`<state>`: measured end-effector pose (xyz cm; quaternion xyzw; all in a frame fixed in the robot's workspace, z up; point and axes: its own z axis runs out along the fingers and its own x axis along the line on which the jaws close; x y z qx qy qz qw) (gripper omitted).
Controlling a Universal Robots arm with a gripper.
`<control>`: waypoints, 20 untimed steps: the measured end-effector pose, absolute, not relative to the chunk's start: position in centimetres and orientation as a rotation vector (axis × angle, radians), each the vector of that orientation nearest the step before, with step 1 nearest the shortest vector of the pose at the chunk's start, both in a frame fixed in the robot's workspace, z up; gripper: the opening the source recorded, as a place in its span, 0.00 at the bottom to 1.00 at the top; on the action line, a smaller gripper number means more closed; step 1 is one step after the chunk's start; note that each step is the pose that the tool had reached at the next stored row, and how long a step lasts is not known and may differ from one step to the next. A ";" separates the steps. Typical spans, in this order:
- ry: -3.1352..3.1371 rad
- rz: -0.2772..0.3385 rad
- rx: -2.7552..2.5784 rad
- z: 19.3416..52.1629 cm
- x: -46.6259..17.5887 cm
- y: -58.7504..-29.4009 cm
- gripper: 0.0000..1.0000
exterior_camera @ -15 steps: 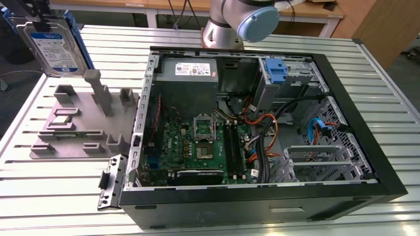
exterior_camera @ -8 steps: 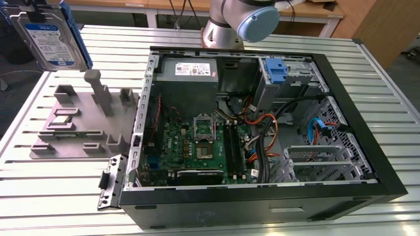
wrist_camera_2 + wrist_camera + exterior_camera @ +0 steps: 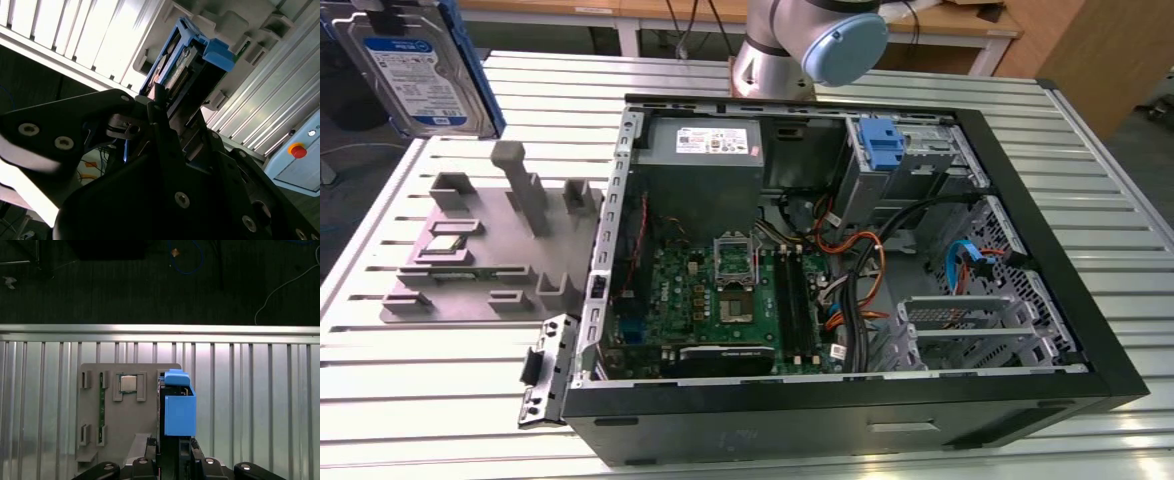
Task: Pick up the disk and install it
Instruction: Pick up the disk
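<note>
- disk [image 3: 420, 65]: far at the exterior view's left, up off the slatted metal table [image 3: 454, 400], roughly upright. White label with blue band faces the camera, blue rails run along its sides.
- gripper [image 3: 177, 117]: fingers closed on the disk [image 3: 192, 55] from both sides in the second wrist view. The blue rail end sticks out past the fingertips.
- first wrist view: the disk [image 3: 180, 415] is seen edge-on with its blue rail toward the camera, pinched in the gripper [image 3: 176, 449]. It hangs over the edge of the grey fixture [image 3: 130, 420].
- grey fixture [image 3: 480, 250]: flat on the table, below the disk and just beside the computer case [image 3: 854, 410]. It has upright posts and slots. A square chip [image 3: 129, 384] sits in one pocket and a thin green board [image 3: 101, 400] stands in a slot next to it.
- computer case: open side up, to the exterior view's right of the fixture. Inside are a grey metal box [image 3: 704, 140] at the far end, a green motherboard [image 3: 720, 300] and orange and black cables [image 3: 854, 270].
- narrow blue bracket [image 3: 883, 145]: upright in the far right bay of the case, well apart from the disk.
- arm base [image 3: 807, 45]: behind the case, at the far edge of the table.
</note>
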<state>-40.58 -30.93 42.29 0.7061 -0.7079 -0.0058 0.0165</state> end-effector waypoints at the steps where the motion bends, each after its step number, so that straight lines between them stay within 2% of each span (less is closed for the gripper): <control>1: -2.201 -0.018 2.195 42.3 -40.6 -30.9 0.35; 20: -2.201 -0.018 2.195 43.2 -40.6 -30.9 0.35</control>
